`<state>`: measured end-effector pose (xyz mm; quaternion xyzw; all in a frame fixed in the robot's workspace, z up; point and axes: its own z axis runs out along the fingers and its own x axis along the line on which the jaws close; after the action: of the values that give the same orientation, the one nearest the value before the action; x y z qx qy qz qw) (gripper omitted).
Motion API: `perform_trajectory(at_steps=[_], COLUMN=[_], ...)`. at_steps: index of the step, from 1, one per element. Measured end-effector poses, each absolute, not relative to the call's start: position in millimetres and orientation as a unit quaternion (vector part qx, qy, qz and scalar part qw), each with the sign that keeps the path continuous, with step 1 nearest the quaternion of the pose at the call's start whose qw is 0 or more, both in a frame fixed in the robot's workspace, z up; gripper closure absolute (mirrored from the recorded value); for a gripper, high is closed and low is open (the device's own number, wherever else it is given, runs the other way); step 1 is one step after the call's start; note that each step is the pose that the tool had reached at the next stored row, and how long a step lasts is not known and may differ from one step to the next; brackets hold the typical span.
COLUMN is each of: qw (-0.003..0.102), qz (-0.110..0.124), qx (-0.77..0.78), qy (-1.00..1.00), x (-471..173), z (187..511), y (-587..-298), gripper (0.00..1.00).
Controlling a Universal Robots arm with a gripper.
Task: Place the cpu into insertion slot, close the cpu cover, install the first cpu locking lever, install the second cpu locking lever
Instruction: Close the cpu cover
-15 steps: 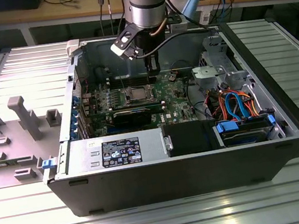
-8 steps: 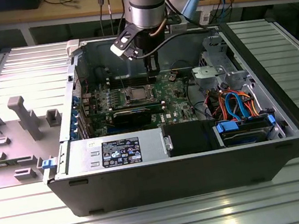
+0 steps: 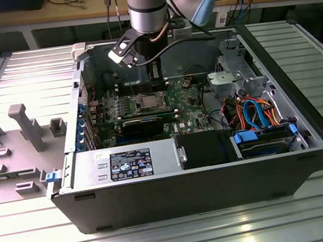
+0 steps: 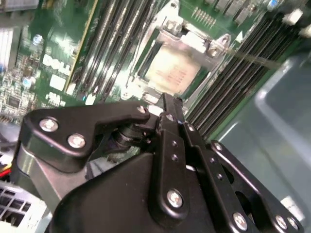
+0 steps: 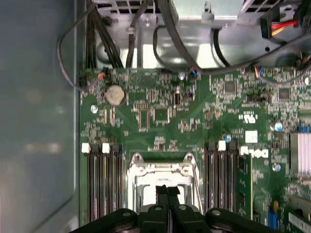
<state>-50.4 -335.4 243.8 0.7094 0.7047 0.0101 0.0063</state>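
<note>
The cpu shows its pale metal top inside the insertion slot on the green board. The silver cpu cover lies flat around it as a frame; in the first wrist view the cpu cover sits just past my fingertips. A thin wire locking lever runs out from one corner of the socket, and another thin lever runs along the socket's side. My gripper hangs just above the socket, its black fingers pressed together with nothing between them. The exterior view shows the gripper low inside the case.
Long black memory slots flank the socket on both sides. A black expansion card, a power supply and blue and orange drive cables lie inside the case. A grey plastic fixture lies on the table at the exterior view's left.
</note>
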Motion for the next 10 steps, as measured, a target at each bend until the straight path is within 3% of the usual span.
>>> perform_trajectory(at_steps=[10], qw=[0.005], qz=[0.009], qx=[0.709], qy=[0.705], x=[-55.8], z=[241.9], y=[-335.5], gripper=[0.89])
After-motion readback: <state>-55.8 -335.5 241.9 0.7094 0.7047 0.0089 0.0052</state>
